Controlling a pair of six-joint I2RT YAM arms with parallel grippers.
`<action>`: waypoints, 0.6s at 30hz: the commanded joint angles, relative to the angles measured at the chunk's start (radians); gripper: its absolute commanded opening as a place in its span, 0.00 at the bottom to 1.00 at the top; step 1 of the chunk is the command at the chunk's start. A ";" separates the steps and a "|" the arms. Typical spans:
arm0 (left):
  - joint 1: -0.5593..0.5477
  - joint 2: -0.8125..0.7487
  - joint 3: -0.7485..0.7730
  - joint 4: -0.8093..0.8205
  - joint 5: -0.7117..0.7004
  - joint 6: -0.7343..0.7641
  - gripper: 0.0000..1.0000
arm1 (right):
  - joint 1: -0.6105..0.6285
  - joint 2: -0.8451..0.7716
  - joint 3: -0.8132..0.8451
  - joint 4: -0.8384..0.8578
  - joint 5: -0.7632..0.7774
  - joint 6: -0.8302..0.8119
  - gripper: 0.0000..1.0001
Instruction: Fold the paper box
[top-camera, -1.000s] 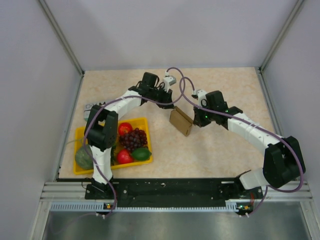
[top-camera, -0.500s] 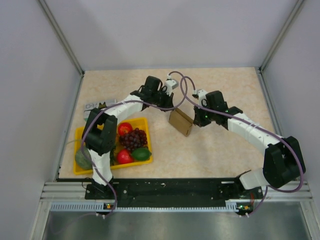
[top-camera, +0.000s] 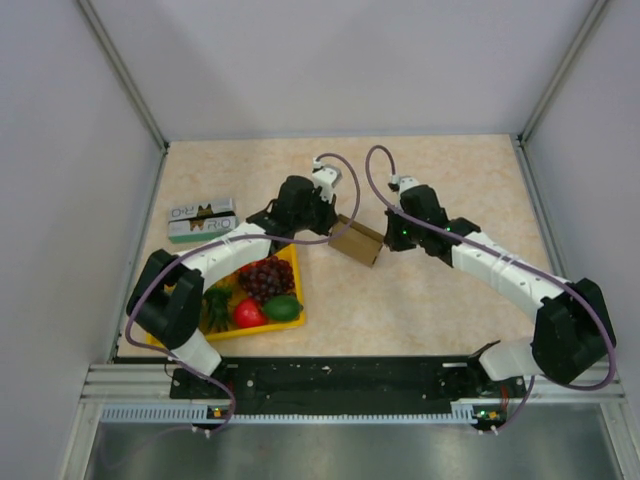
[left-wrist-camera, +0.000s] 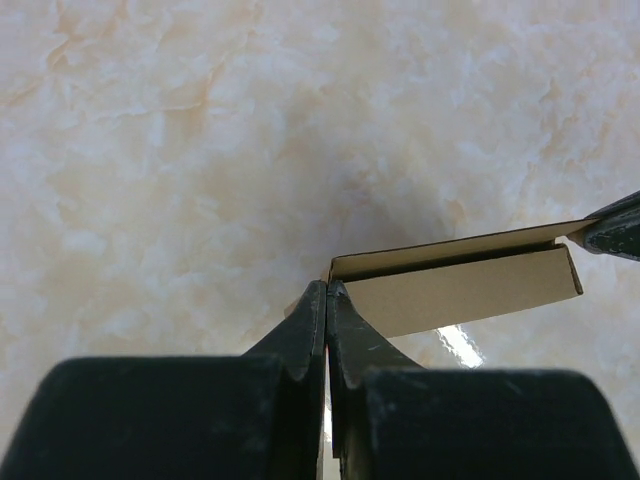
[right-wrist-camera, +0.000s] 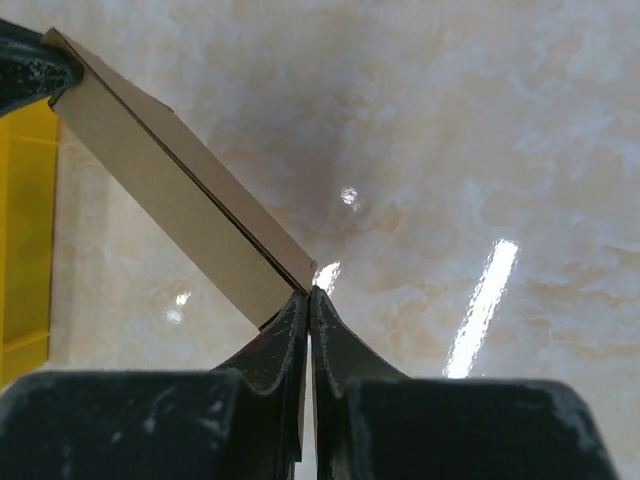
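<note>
Cardboard bridges the gap between our two arms. The paper box (top-camera: 358, 241) sits near the middle of the table (top-camera: 450, 170) and, by the shadow beneath it, appears to be lifted well above the surface. The left gripper (top-camera: 332, 226) has its fingers pressed together on one corner, and the right gripper (top-camera: 386, 243) has its fingers clamped on the opposite end.

From the left wrist, the box runs ahead and to the right of our fingertips. From the right wrist, it stretches up and to the left. Its long axis therefore lies straight along the line joining the two grasps, and neither arm is nearer, since both are touching it.

We judge that the coming fold depends on this shared axis. Any push or twist from one end will pass directly to the other.

The box is plain brown kraft, matte and thin, collapsed nearly flat with crisp straight edges. A dark slit between its two layers shows at the left wrist. The table is glossy, cream and marbled, with streaks of glare. A yellow tray (top-camera: 292, 250) lies just beside the box, on our left.
</note>
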 joint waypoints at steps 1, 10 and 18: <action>-0.040 -0.067 -0.082 0.149 -0.180 -0.139 0.00 | 0.039 -0.031 0.005 0.014 0.136 0.171 0.00; -0.129 -0.061 -0.134 0.130 -0.409 -0.335 0.00 | 0.118 0.032 0.034 -0.042 0.365 0.381 0.00; -0.187 -0.104 -0.191 0.133 -0.550 -0.446 0.00 | 0.189 0.042 0.024 -0.076 0.552 0.534 0.00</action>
